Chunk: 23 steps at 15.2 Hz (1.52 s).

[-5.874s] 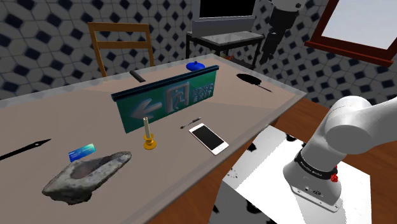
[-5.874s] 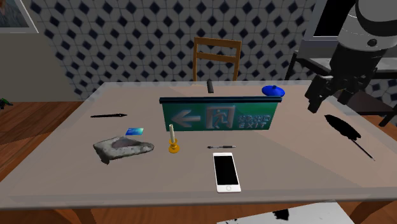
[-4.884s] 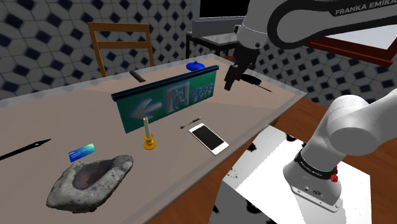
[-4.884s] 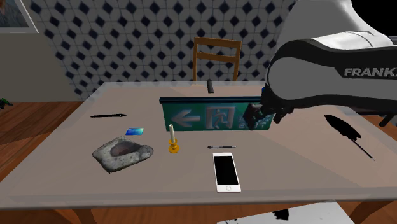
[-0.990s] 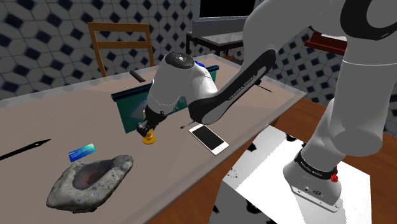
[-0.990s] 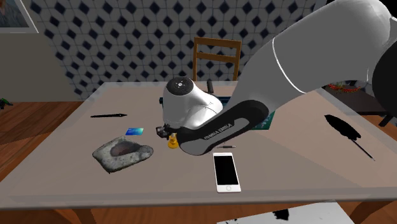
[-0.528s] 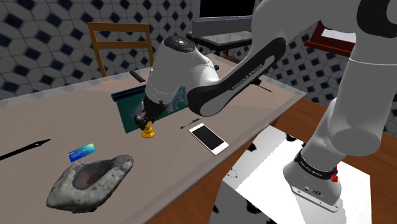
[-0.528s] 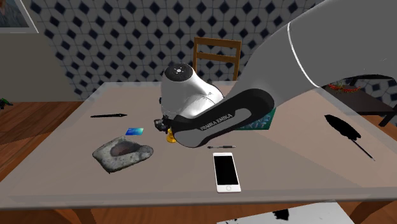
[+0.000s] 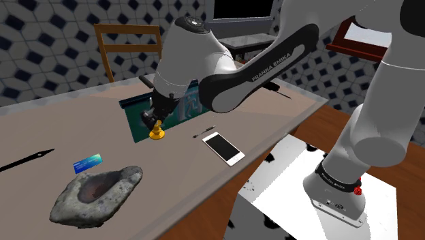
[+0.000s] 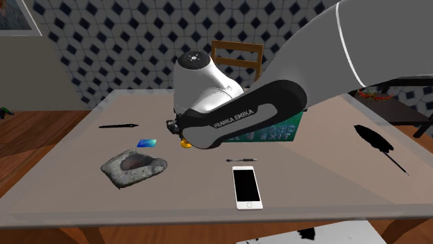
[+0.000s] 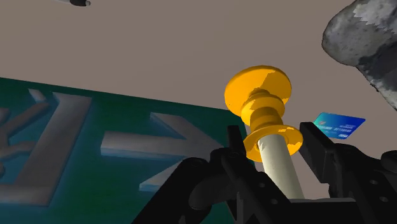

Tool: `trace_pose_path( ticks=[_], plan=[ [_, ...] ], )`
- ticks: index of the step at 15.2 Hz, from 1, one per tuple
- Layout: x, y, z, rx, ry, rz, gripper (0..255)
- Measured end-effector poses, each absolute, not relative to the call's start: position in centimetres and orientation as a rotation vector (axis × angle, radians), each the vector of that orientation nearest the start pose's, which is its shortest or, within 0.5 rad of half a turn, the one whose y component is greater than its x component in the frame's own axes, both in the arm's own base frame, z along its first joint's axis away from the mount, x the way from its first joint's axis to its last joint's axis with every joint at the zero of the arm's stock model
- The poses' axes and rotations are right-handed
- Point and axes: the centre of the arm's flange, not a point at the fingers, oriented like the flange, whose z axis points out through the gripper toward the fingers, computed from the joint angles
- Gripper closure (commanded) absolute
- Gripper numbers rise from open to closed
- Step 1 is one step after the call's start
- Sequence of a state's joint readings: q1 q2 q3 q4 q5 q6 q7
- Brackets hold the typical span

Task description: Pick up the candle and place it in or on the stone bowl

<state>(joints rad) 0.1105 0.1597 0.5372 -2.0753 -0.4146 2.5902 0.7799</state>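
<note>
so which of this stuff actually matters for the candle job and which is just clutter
For the job:
candle on its orange holder, clasped in the gripper
grey stone bowl

Just lying about:
green exit sign
phone
blue card
pen

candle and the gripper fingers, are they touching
Touching. The wrist view shows the gripper clasping the candle: both black fingers press against its sides at the yellow collar.

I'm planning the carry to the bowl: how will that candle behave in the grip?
Probably stiff: the candle looks straight in the gripper. Smooth and round, it may slip or twist. The wider orange base beyond the grip could make it swing.
</note>
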Motion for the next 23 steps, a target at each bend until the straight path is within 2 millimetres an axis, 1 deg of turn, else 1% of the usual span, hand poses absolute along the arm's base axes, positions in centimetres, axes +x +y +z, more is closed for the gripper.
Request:
trace_pose_path(
  ticks=[11, 12, 15, 18, 23],
  plan=[
    [48.1, 36.2, 46.0, -2.968, -0.236, -0.635, 255],
    [48.2, 36.8, 46.1, -2.968, -0.237, -0.635, 255],
    [47.8, 40.2, 46.3, -2.968, -0.239, -0.634, 255],
    [47.8, 44.1, 46.1, -2.967, -0.239, -0.633, 255],
    [47.8, 50.7, 45.1, -2.967, -0.238, -0.634, 255]
  ],
)
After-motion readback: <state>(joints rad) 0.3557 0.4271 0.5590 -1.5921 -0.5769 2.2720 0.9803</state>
